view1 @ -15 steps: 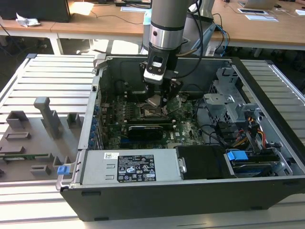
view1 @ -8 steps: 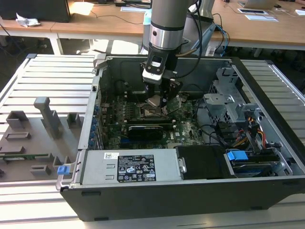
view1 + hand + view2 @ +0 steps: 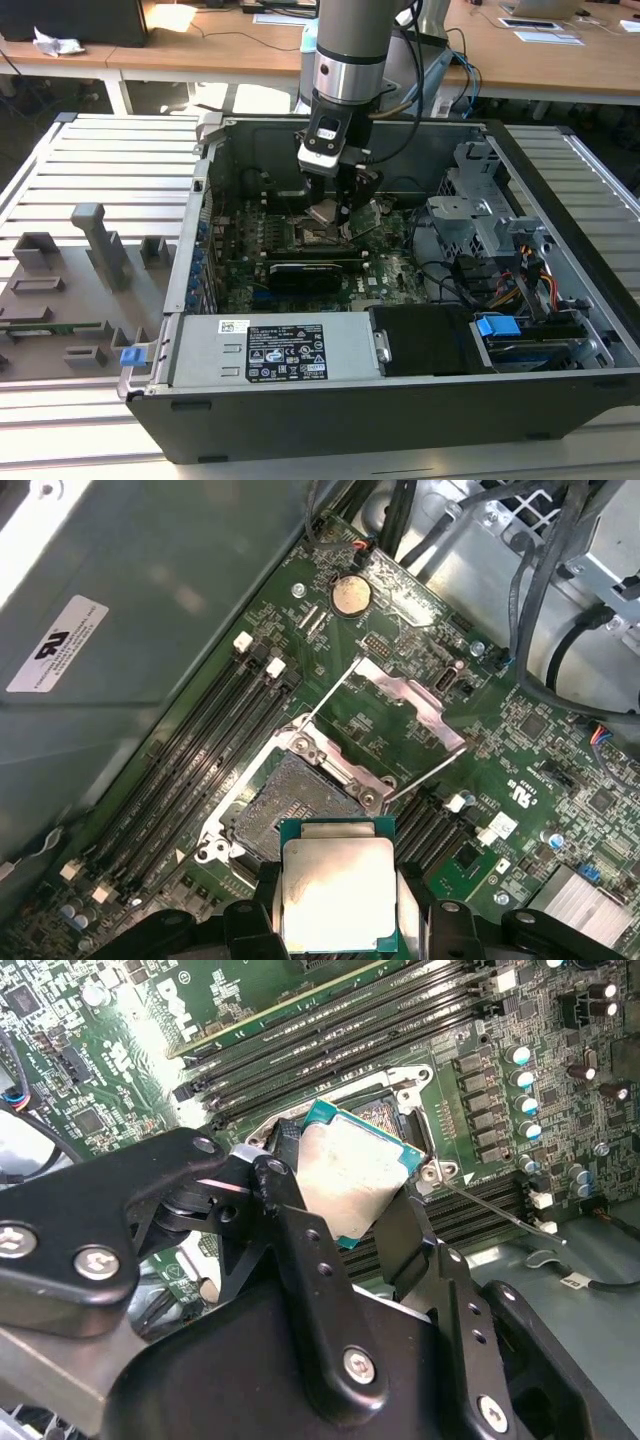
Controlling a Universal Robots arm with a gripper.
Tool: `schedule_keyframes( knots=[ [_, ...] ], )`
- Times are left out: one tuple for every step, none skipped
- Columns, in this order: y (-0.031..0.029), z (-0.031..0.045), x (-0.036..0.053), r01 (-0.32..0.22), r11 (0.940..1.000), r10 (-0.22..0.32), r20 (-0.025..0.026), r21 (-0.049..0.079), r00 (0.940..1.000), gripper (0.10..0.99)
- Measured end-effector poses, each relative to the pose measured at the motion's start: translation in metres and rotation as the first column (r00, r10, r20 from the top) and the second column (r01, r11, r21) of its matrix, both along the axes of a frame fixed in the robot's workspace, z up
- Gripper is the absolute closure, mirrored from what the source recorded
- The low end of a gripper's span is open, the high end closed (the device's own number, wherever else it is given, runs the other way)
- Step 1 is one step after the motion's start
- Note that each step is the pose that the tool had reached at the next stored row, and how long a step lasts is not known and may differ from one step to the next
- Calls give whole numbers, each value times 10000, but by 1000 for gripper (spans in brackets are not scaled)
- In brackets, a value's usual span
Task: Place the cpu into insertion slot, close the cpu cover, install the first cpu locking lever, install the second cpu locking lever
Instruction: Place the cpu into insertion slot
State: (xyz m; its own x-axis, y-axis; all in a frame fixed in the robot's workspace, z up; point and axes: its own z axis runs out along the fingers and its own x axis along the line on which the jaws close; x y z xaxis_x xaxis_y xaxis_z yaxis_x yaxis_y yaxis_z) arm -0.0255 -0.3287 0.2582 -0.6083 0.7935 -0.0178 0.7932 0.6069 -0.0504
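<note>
The gripper (image 3: 350, 1215) has its 2 black fingers (image 3: 285, 1195) clamped on opposite edges of the cpu (image 3: 338, 890), silver top facing the wrist cameras. The chip hangs tilted just beside the open insertion slot (image 3: 288, 805); whether they touch cannot be told. The cpu cover (image 3: 408, 698) stands swung up off the slot. A white printed sticker (image 3: 290, 350) lies on the power supply, and another sticker (image 3: 62, 645) on a grey panel; white lettering marks the green motherboard (image 3: 560, 770).
</note>
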Motion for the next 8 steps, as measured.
schedule_keyframes(
  knots=[
    [0,0,1,65,10000,-65,0,1,10000,545],
    [0,0,1,166,9999,-166,0,-1,9999,545],
    [0,-1,1,226,9997,-226,0,-18,9997,545],
    [0,-1,1,245,9997,-245,1,-19,9997,545],
    [0,0,1,261,9997,-261,0,-26,9997,545],
    [0,-1,1,264,9996,-264,1,-50,9997,545],
    [0,0,2,265,9996,-265,3,-114,9996,545],
    [0,0,1,265,9995,-265,5,-189,9996,545]
  ],
)
